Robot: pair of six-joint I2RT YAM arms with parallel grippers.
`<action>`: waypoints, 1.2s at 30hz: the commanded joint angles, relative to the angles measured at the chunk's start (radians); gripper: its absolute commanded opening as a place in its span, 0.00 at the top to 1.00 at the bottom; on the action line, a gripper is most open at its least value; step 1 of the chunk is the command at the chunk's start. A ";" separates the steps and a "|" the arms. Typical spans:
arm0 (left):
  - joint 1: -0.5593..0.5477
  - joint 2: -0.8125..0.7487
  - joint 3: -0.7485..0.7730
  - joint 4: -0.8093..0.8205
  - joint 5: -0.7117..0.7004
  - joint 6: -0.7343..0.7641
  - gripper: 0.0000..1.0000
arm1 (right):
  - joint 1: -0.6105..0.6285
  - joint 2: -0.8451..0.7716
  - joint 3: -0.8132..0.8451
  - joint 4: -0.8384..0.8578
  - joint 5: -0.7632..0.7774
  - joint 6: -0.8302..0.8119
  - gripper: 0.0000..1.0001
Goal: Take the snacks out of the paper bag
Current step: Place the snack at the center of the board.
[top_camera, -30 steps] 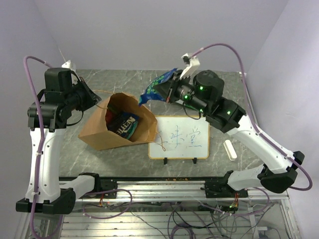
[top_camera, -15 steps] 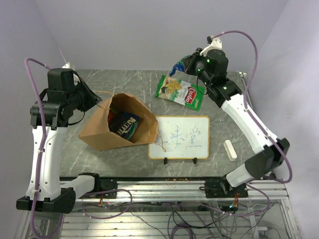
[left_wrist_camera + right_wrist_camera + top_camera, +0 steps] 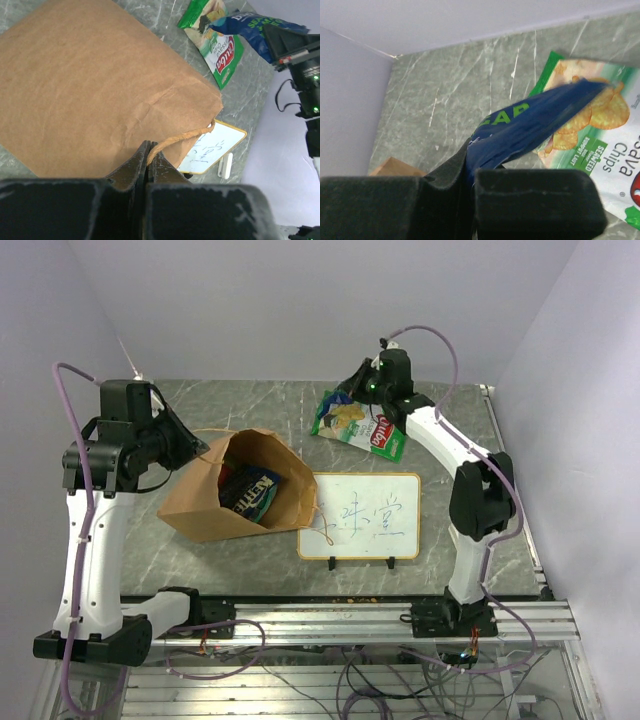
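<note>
The brown paper bag (image 3: 200,502) lies on its side with its mouth open to the right, and dark blue wrappers (image 3: 255,490) show inside. My left gripper (image 3: 203,452) is shut on the bag's string handle (image 3: 185,134) at the bag's (image 3: 90,90) upper edge. My right gripper (image 3: 352,392) is shut on a dark blue packet (image 3: 535,120) and holds it well above the far end of the green chip bag (image 3: 365,425), which lies flat on the table. The packet (image 3: 255,27) and chip bag (image 3: 215,40) also show in the left wrist view.
A framed whiteboard (image 3: 360,515) stands right of the bag's mouth, with a loose string handle (image 3: 322,530) lying over its left edge. A white eraser block (image 3: 225,165) lies right of the whiteboard. The back wall runs close behind my right gripper.
My right arm carried the blue packet from beside the bag's mouth to the far right, then came back left and down over the green chip bag. The left arm held still.
</note>
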 commanded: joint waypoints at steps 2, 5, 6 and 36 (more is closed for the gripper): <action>0.012 -0.033 -0.025 -0.029 0.051 -0.037 0.93 | -0.063 0.034 -0.100 0.189 -0.126 0.119 1.00; 0.011 -0.061 -0.073 0.002 0.059 -0.070 0.93 | -0.098 0.069 -0.117 0.178 -0.130 0.117 1.00; 0.012 -0.068 -0.084 0.014 0.059 -0.078 0.93 | -0.112 0.071 -0.137 0.193 -0.137 0.122 1.00; 0.012 -0.017 -0.003 0.013 0.018 -0.046 0.93 | -0.154 0.241 -0.077 0.354 -0.316 0.338 1.00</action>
